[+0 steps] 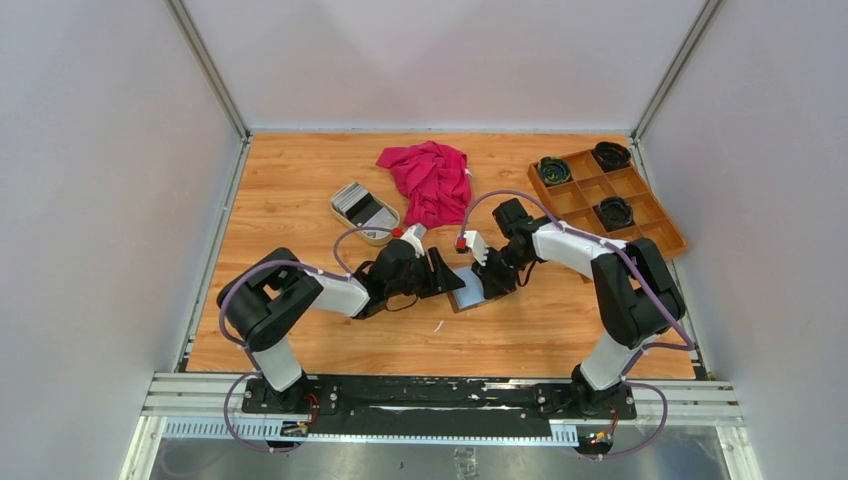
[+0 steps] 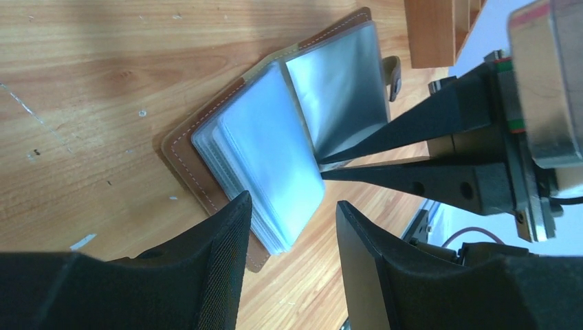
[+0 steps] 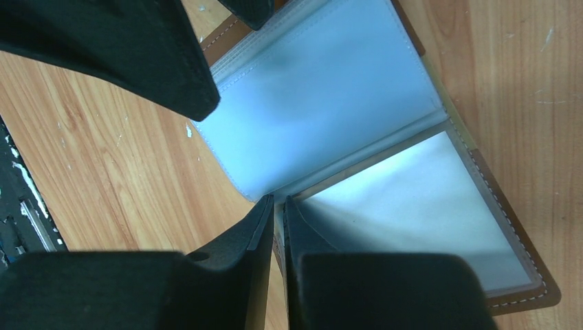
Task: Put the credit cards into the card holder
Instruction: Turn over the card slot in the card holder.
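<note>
Worktop: a wooden worktop (image 1: 300,200) with pale walls on three sides; both arms reach in to its middle.
Tray: a wooden compartment tray (image 1: 668,232) sits at the far right, with dark round items (image 1: 612,155) in three of its compartments.
Cloth: a crumpled red cloth (image 1: 432,180) lies at the back centre, just right of the dish.
Left fingers: the left fingers (image 1: 440,272) (image 2: 220,254) stand apart with nothing between them. They hang over the near edge of the card holder, and one tip overlaps its corner in the left wrist view.
Right fingers: the right fingers (image 1: 497,280) (image 3: 240,261) (image 2: 426,120) are drawn in to a thin slit. Their tips meet at the holder's fold and seem to pinch a clear sleeve there.
Dish: a beige oval dish (image 1: 385,232) rests left of the cloth, behind the left arm.
Card holder: the brown leather card holder (image 1: 478,290) (image 2: 275,137) (image 3: 330,103) lies open flat at the centre between the two arms, its clear sleeves fanned and its snap tab sticking out at one side.
Cards: the credit cards (image 1: 352,198) are stacked in the dish, well apart from the holder.
</note>
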`<state>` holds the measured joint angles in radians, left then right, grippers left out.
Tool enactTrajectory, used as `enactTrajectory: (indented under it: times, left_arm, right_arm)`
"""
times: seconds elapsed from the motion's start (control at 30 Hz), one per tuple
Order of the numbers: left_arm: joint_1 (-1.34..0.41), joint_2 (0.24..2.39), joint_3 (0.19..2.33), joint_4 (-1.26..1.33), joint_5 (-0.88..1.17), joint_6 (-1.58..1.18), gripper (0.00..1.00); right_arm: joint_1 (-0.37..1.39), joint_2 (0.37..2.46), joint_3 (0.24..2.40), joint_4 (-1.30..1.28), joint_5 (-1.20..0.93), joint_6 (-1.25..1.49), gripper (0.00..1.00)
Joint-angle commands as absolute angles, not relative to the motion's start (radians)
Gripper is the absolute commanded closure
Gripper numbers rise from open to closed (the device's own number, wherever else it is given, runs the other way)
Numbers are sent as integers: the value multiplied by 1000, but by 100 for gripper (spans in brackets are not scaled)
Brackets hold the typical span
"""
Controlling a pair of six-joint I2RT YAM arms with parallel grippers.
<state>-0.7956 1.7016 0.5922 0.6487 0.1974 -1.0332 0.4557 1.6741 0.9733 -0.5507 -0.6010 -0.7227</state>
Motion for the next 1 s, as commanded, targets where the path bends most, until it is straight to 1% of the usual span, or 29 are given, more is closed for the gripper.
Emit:
enactTrajectory:
  times: [0.0, 0.2, 0.43, 0.97]
  left_arm:
    - [-801, 1741, 634, 658, 196, -1036, 48]
    - [-801, 1756, 649, 658, 202, -1038, 48]
    - [-801, 1701, 615, 657, 176, -1032, 49]
    - [-801, 1785, 647, 657, 198, -1041, 49]
  right_arm:
    - [451, 1689, 994, -590, -615, -712, 86]
    - [450, 1690, 994, -590, -614, -712, 86]
    - [451, 1693, 994, -590, -612, -710, 86]
    - [451, 1694, 995, -591, -607, -707, 86]
